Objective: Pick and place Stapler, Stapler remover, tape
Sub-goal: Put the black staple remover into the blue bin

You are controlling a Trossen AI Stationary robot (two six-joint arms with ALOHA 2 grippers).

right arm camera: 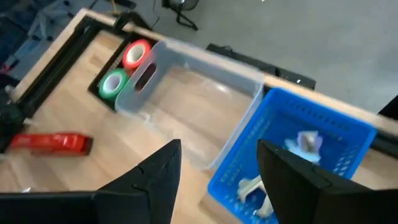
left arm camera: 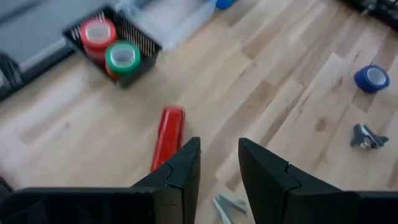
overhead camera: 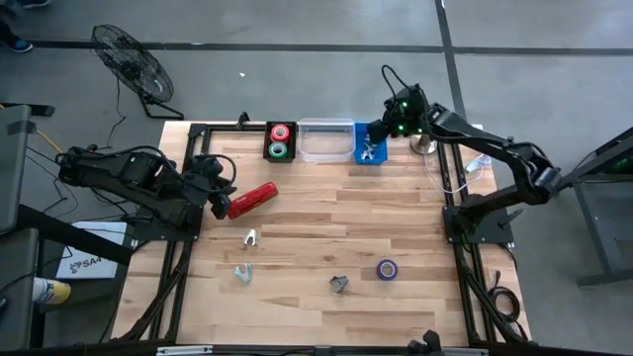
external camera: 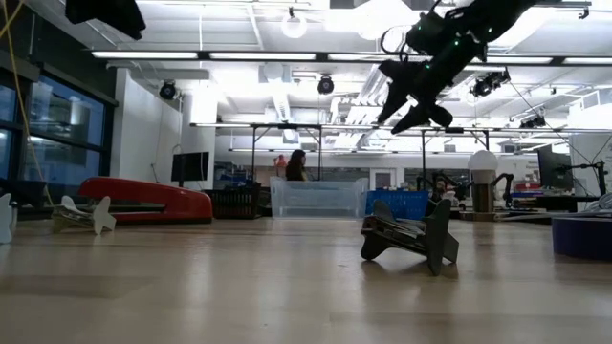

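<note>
The red stapler (overhead camera: 252, 200) lies flat on the wooden table at its left side. My left gripper (overhead camera: 220, 196) hovers above the stapler's left end, open, with nothing between its fingers (left arm camera: 219, 144). A roll of blue tape (overhead camera: 387, 269) lies near the front right. Staple removers lie loose on the table: a white one (overhead camera: 250, 238), a second (overhead camera: 244, 274) and a dark one (overhead camera: 339, 284). My right gripper (overhead camera: 388, 127) hangs open (right arm camera: 217, 149) above the blue basket (right arm camera: 348, 124), which holds staple removers (right arm camera: 305, 142).
At the far edge stand a black basket (overhead camera: 267, 153) with a red and a green tape roll, a clear bin (overhead camera: 326, 140) and the blue basket (overhead camera: 358, 156). A small lamp (overhead camera: 423, 145) stands right of them. Black frame rails run along the table's edges.
</note>
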